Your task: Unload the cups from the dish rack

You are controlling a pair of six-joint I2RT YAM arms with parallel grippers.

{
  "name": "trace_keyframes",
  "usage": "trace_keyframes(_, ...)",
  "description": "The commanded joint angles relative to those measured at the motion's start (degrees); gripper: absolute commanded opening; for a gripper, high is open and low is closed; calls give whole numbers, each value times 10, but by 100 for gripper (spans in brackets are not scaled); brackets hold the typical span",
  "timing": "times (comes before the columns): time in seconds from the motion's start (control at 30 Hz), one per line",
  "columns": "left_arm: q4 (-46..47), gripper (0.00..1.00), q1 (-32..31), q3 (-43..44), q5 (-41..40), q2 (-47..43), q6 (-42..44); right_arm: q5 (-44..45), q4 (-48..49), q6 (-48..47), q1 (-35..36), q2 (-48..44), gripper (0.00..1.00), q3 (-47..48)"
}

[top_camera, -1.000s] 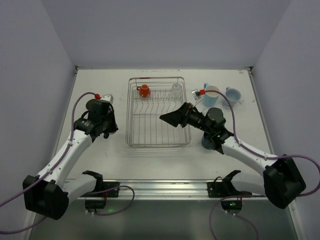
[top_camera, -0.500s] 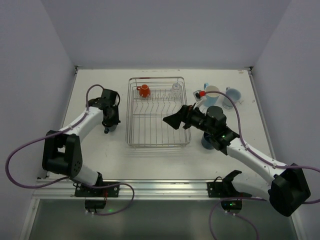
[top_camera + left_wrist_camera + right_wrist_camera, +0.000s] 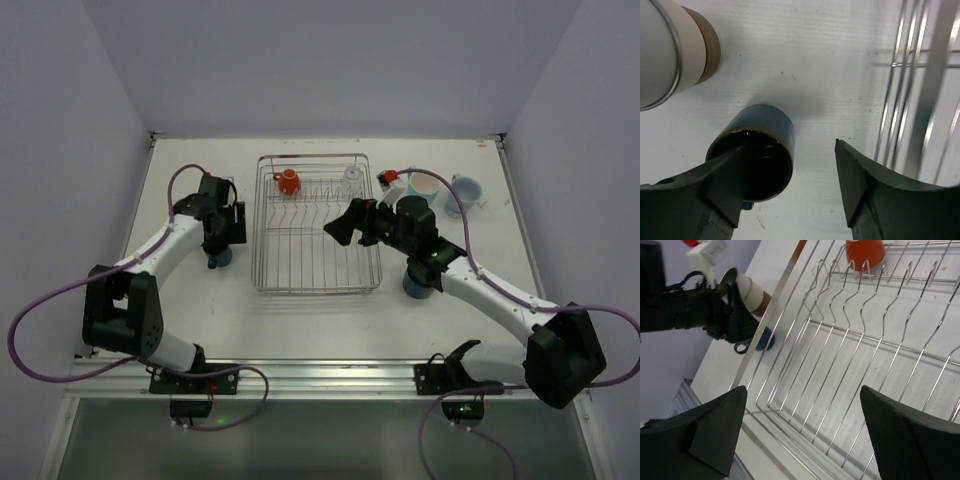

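Hovering over dish rack (image 3: 315, 291), right pincer (image 3: 336, 229) wide open, empty; orange mug (image 3: 288, 181) ahead, possibly inverted; left pincer (image 3: 222, 246) farther.

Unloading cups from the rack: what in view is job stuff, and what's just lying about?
Job: dish rack; orange mug and clear glass in it; on the table, dark blue mug, cream-and-brown tumbler, light blue mugs, second dark blue mug.
Not job: purple cables, mounting rail.
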Motion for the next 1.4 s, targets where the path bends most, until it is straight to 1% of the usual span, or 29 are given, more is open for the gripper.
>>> trace_keyframes(0.0,41,73,4,3,9,-78,3,53,-45,-46,-1,40,96,74)
trace_keyframes(0.03,45,76,4,2,13,-90,3,70,-65,-50,-1,51,93,87)
trace_keyframes(0.1,54,84,2,0,31,-132,2,94,-87,-67,-1,86,89,130)
trace_keyframes(0.17,65,86,0,-9,48,-166,3,146,-137,-86,-2,118,82,167)
trace_keyframes(0.2,68,87,-1,-13,69,-203,3,165,-152,-94,-4,156,80,210)
trace_keyframes(0.23,70,87,-5,-18,89,-224,4,179,-187,-100,-7,178,77,234)
trace_keyframes(0.27,79,87,-15,-33,102,-246,3,203,-203,-114,-14,200,71,258)
trace_keyframes(0.3,84,87,-22,-42,124,-291,3,215,-217,-121,-17,220,68,302)
trace_keyframes(0.33,89,87,-28,-51,136,-312,1,225,-237,-128,-22,257,65,323)
trace_keyframes(0.37,99,87,-36,-77,149,-334,-1,239,-248,-137,-24,276,62,343)
trace_keyframes(0.4,105,87,-38,-91,179,-374,-3,247,-275,-143,-27,312,57,386)
trace_keyframes(0.43,111,87,-39,-115,192,-391,-2,255,-291,-152,-29,331,56,412)
trace_keyframes(0.47,113,86,-39,-127,213,-422,-1,279,-308,-156,-31,349,56,459)
trace_keyframes(0.53,114,86,-39,-157,226,-449,4,303,-345,-169,-34,396,56,501)
trace_keyframes(0.57,114,85,-39,-166,236,-473,7,323,-358,-171,-36,412,58,541)
trace_keyframes(0.6,113,85,-40,-173,238,-486,10,334,-389,-173,-39,427,61,561)
trace_keyframes(0.67,114,84,-44,-192,234,-522,8,349,-415,-177,-43,468,65,612)
trace_keyframes(0.7,117,84,-47,-191,234,-531,9,363,-430,-180,-47,480,69,625)
trace_keyframes(0.8,125,84,-53,-193,237,-549,10,368,-444,-194,-54,517,73,661)
trace_keyframes(0.9,124,85,-85,-193,240,-546,10,369,-458,-210,-55,552,73,697)
trace_keyframes(1.1,122,84,-119,-195,234,-558,10,370,-467,-231,-55,600,71,754)
trace_keyframes(1.37,119,85,-131,-193,223,-553,11,355,-488,-241,-56,657,68,822)
